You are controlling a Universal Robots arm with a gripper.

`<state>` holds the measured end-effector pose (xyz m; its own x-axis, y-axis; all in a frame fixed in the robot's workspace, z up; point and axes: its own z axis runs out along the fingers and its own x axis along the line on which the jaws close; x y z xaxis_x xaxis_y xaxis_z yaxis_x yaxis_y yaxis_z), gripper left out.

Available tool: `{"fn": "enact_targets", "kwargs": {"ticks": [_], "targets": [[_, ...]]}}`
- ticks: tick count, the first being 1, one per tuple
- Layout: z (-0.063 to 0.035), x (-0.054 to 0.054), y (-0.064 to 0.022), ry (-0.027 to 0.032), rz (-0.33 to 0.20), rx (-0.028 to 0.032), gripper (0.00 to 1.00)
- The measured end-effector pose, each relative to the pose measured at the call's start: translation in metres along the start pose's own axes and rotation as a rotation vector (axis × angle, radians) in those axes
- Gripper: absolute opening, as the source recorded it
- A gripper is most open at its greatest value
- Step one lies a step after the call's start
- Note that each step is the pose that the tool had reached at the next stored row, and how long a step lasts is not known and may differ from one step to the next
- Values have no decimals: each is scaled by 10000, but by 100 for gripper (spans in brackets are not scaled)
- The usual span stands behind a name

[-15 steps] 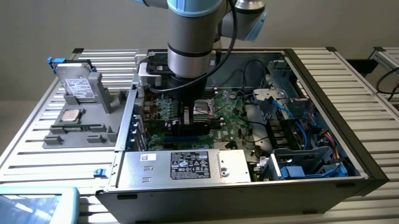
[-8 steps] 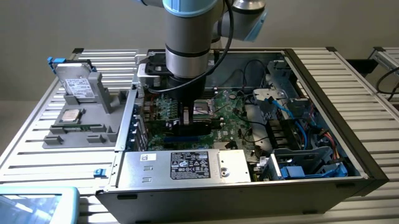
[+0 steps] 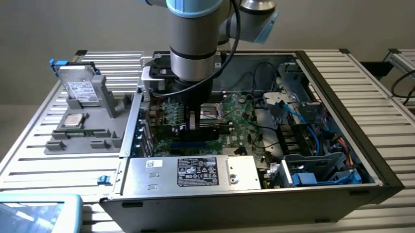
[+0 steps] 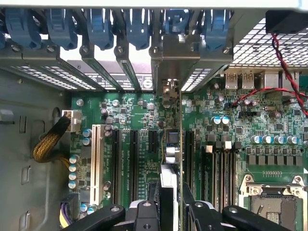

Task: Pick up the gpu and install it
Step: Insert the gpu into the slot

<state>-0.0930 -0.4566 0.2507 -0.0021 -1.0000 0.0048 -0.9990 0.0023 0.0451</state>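
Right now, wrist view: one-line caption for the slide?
The gripper holds the gpu edge-on over the motherboard expansion slots.

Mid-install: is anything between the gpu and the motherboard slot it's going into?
Nothing visible does. The gpu, edge-on in the gripper, stands right at the motherboard's black slots; the braided cable and red wire lie well away from it.

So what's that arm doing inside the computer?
A robot arm is reaching down into an open computer case. Its gripper is closed on the gpu, a graphics card, held on edge between the fingers. The card stands upright over the green motherboard, lined up with the long expansion slots, with its metal bracket against the slot openings at the back of the case. Whether the card is fully pushed into its slot cannot be told from here.
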Motion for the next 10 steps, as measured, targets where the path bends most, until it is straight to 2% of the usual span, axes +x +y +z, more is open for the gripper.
{"fn": "enact_targets", "kwargs": {"ticks": [10], "targets": [[0,-2,23,-6,165,12,28]]}}
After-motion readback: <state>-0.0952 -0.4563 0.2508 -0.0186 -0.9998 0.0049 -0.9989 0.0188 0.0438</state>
